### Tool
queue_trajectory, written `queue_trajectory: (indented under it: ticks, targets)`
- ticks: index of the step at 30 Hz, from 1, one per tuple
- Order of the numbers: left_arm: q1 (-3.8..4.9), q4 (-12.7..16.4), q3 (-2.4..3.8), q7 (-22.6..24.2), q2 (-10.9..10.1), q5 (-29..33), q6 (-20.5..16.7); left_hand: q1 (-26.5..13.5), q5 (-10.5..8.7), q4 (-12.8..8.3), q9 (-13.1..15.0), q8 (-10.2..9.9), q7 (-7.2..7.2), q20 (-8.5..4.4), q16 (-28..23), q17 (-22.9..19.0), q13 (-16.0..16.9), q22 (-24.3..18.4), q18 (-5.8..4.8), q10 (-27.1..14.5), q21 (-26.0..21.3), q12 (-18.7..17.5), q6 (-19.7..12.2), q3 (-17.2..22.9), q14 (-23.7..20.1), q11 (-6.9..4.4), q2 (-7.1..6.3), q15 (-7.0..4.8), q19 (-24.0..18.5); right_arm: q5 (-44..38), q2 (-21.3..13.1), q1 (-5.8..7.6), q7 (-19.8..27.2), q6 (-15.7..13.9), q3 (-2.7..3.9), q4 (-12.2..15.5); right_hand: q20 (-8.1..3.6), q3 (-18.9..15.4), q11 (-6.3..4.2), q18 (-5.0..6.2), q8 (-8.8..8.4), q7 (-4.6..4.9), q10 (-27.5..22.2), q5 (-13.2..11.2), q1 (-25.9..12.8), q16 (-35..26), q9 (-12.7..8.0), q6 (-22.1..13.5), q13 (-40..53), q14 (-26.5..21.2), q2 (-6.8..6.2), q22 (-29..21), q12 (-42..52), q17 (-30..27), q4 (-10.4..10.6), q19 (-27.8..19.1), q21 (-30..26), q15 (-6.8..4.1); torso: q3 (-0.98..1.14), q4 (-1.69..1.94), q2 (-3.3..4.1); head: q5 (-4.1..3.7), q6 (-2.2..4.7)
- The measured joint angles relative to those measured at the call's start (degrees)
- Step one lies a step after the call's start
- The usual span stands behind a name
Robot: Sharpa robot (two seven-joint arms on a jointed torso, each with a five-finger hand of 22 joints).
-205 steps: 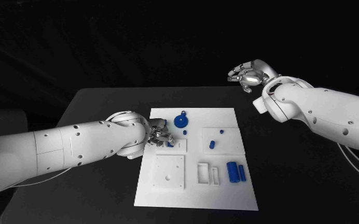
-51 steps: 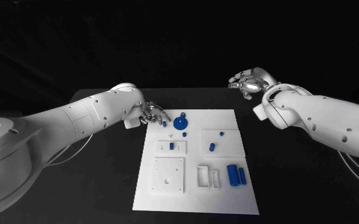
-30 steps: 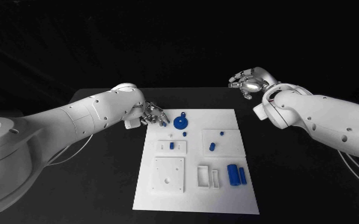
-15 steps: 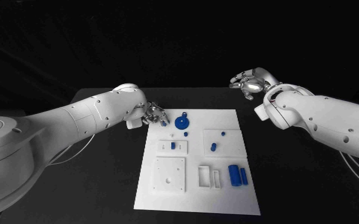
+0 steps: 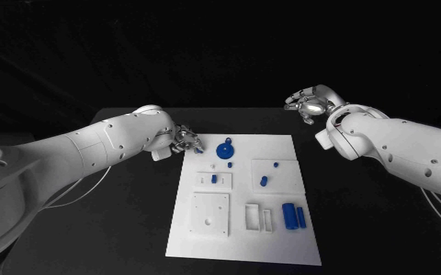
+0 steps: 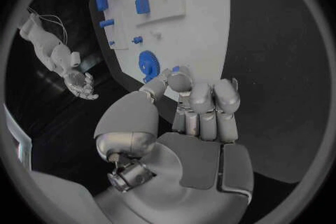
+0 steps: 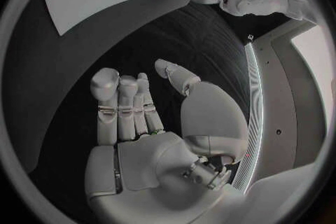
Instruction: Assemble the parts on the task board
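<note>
Dark all round: the backdrop swallows the light and the black table (image 5: 120, 224) barely separates from it. The white task board (image 5: 276, 237) and both arms glare bright, lit from above, with faint shadows beside the board's raised blocks. Both wrist views bend straight edges hard toward the rim, and highlights shine on the left hand (image 6: 199, 109) and right hand (image 7: 140, 123).

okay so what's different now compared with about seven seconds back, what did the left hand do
The left hand moved away from the small raised plate on the task board and drew back to the board's far left corner, pinching a small blue part. A small blue piece now shows on that plate. The right hand stayed raised beyond the far right corner; the blue gear kept its place.
</note>
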Motion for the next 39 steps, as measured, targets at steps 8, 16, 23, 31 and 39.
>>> queue_trajectory:
  ticks: [8, 16, 23, 31, 39]
  targets:
    - [0.06, 5.10, 0.00, -0.02, -3.24, 1.08, -3.03, 0.25, -0.25, -0.11, 0.00, 0.06, -0.01, 0.01, 0.01, -0.01, -0.06, 0.00, -0.02, 0.12, 0.22, 0.00, -0.01, 0.48, 0.03, -0.12, -0.29, -0.01, 0.01, 0.00, -0.18, -0.02, -0.06, 0.10, 0.00, -0.02, 0.01, 0.00, 0.00, 0.00, 0.00, -0.02, 0.00, 0.00, 0.00, 0.00, 0.00, -0.16, -0.05, 0.00, 0.00, 0.00, 0.00, 0.00, 0.00, -0.01, 0.00, 0.00, 0.04, 0.07, -0.04, -0.03, -0.17]
    - [0.14, 12.12, 0.00, -0.34, -6.90, 1.50, -5.40, -0.27, -0.33, -0.11, 0.00, 0.75, -0.02, 0.10, 0.21, 0.05, -0.12, 0.01, -0.02, 0.20, 0.24, 0.00, -0.02, 0.80, 0.26, -0.19, -0.81, -0.08, 0.10, 0.00, -0.32, -0.05, -0.08, 0.16, 0.00, 0.04, 0.01, 0.00, 0.00, 0.00, 0.00, -0.03, 0.00, 0.00, 0.00, 0.00, 0.00, -0.17, -0.05, 0.00, 0.00, -0.01, 0.00, -0.05, 0.00, -0.01, 0.00, 0.00, 0.05, 0.04, -0.08, 0.29, -0.10]
    - [0.16, 19.24, -0.08, -0.99, -10.48, 0.61, -6.98, -0.50, -0.09, 0.01, 0.00, 1.17, -0.04, 0.10, 0.44, 0.11, -0.25, 0.01, -0.01, 0.41, 0.44, 0.00, -0.03, 1.04, 0.29, -0.40, -1.04, -0.08, 0.11, 0.00, -0.51, -0.05, -0.10, 0.19, 0.00, 0.08, 0.01, 0.00, 0.00, 0.00, 0.00, -0.04, 0.00, 0.00, 0.00, 0.00, 0.00, -0.16, -0.05, 0.00, 0.00, 0.04, 0.00, -0.05, 0.00, -0.01, 0.00, 0.00, 0.08, 0.00, -0.07, 0.53, -0.14]
    - [0.12, 24.38, -0.56, -1.72, -12.06, -3.09, -8.01, -0.27, -0.09, -0.17, 0.00, 1.29, -0.12, 0.13, 0.65, 0.20, -0.32, 0.02, -0.01, 0.80, 0.66, 0.00, -0.12, 1.27, 0.32, -0.42, -1.30, -0.06, 0.13, 0.00, -0.58, -0.14, -0.11, 0.25, 0.00, 0.07, 0.01, 0.00, 0.00, 0.00, 0.00, -0.05, 0.00, 0.00, 0.00, 0.00, 0.00, -0.15, -0.04, 0.00, 0.00, 0.04, 0.21, -0.05, 0.00, -0.01, 0.00, 0.00, 0.03, -0.01, 0.01, 0.64, -0.35]
    - [-0.09, 27.58, -2.09, -2.84, -12.93, -6.24, -8.66, -0.25, -0.11, -0.39, 0.00, 1.43, -0.14, -0.11, 0.88, 0.35, -0.39, 0.02, -0.01, 1.20, 1.10, 0.00, -0.15, 1.50, 0.61, -0.43, -1.28, -0.16, 0.53, -0.02, -0.62, -0.22, -0.12, 0.31, 0.00, 0.12, 0.01, 0.00, 0.00, 0.00, 0.00, 0.05, 0.00, 0.22, 0.00, 0.00, 0.00, -0.03, -0.09, 0.00, 0.00, 0.04, 0.21, -0.10, 0.00, -0.01, -0.22, 0.00, -0.04, 0.02, 0.02, 0.87, -0.57]
